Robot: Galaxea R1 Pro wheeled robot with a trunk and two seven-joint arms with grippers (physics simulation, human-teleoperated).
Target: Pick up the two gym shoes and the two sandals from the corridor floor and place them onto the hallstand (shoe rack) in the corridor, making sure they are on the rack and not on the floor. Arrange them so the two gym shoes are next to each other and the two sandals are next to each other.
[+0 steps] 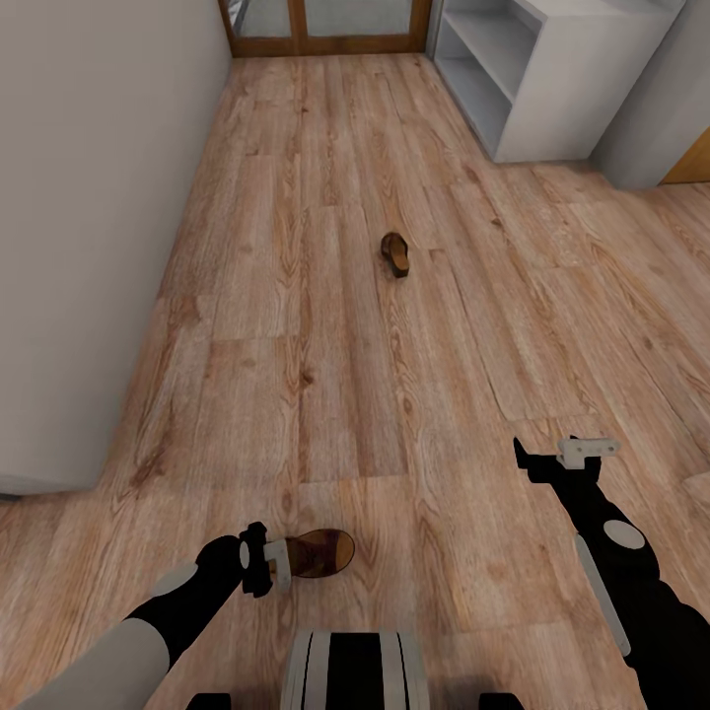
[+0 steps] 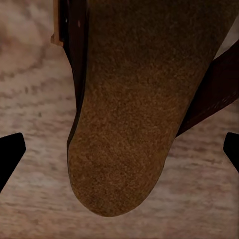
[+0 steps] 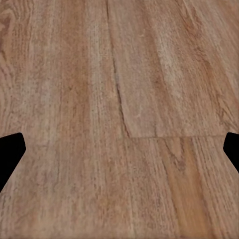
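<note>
The corridor floor [image 1: 325,325] is light brown wood-grain plank, running ahead of me to a wooden-framed door [image 1: 325,25] at the far end. A plain grey wall [image 1: 89,197] closes my left side. At the far right stands the hallstand [image 1: 552,79], a light-grey open-fronted cabinet with shelf levels, resting on the floor beside another grey wall.

One brown sandal [image 1: 395,253] lies alone on the planks in mid-corridor, well apart from the hallstand. My left claw [image 1: 264,560] is open over the second sandal [image 1: 318,553] low near my base, its toe pointing right. My right claw [image 1: 567,454] hangs over bare floor, well apart from both sandals.

My left wrist camera gives what the head view cannot: the second sandal's [image 2: 129,114] grainy tan footbed close up, rounded at one end, with a dark brown strap [image 2: 214,84] crossing one side, and planks behind it. My right wrist camera shows floorboards [image 3: 119,119] with my dark fingertips [image 3: 10,154] at the frame's edges, spread wide with nothing between them.
</note>
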